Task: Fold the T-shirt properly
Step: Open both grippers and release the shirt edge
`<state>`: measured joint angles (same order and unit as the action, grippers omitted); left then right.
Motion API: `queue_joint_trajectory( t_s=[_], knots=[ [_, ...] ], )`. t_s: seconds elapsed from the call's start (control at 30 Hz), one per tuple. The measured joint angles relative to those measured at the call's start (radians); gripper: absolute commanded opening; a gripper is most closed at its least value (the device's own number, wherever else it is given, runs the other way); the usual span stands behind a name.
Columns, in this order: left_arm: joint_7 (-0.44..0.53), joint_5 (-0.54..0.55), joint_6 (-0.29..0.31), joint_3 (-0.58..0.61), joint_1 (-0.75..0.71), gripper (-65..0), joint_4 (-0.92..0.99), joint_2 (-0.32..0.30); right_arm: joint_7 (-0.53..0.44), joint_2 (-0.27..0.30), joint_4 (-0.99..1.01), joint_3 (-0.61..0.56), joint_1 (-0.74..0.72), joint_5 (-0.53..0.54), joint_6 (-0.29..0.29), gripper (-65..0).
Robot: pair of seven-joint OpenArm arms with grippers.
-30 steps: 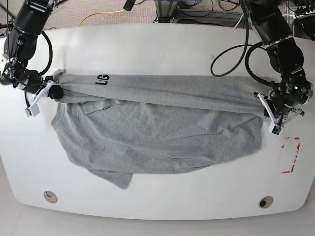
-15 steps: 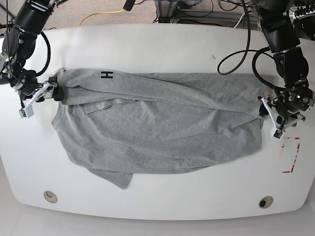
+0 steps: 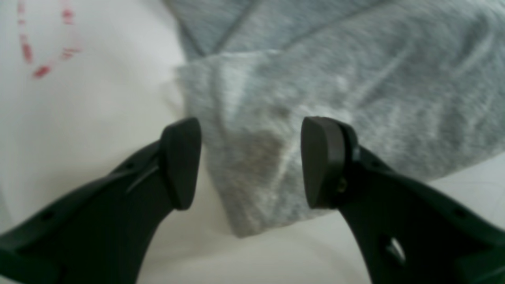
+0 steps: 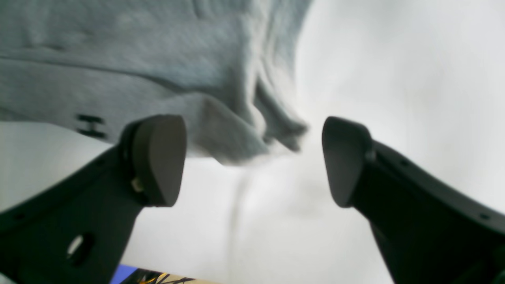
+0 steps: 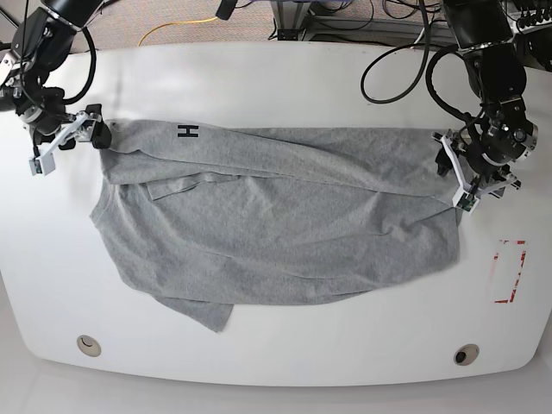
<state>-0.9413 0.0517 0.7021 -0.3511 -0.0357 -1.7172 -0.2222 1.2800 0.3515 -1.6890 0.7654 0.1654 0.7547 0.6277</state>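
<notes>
The T-shirt [image 5: 276,224] lies spread across the middle of the table [image 5: 276,78], a long fold laid over along its far edge, from the lettering [image 5: 187,131] at about ten o'clock to a bunched corner at about three o'clock. Both claws stand apart and hold nothing. The left gripper [image 3: 250,161] hovers over the shirt's three-o'clock corner, its fingers [image 3: 181,161] straddling the cloth without pinching it. The right gripper [image 4: 252,161] sits just off the nine-o'clock end, where a crumpled tip of fabric lies between its open jaws, and in that blurred wrist view I cannot tell whether a pad brushes the cloth. The main risk, as I judge it, is a crooked fold: the shirt's near hem runs askew, with a flap hanging toward seven o'clock, so the edges may not line up at the next fold. If either claw withdraws while a pad snags the soft knit, it could drag the corner and undo the crease. A re-grasp at the crumpled nine-o'clock tip could catch several layers, or only one, and pull the stack apart. The red marks [image 5: 509,272] at four o'clock lie near the shirt's edge.
</notes>
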Motion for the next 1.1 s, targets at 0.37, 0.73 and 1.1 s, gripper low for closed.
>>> queue_joint_trajectory(
  t_s=[0.37, 0.73, 1.1],
  knots=[
    [0.155, -0.005, -0.002, -0.002, -0.019, -28.5, 0.187, 0.019, -0.045, -0.002, 0.092, -0.076, -0.023, 0.004, -0.007, -28.7],
    [0.209, 0.027, -0.002, 0.001, -0.002, -28.5, 0.259, -0.014, -0.016, 0.006, 0.066, -0.074, 0.044, -0.008, -0.006, -22.0],
    [0.211, 0.031, -0.002, 0.000, -0.004, -28.5, 0.260, -0.014, -0.211, 0.031, 0.306, -0.192, -0.054, -0.147, 0.063, -64.4]
  ],
)
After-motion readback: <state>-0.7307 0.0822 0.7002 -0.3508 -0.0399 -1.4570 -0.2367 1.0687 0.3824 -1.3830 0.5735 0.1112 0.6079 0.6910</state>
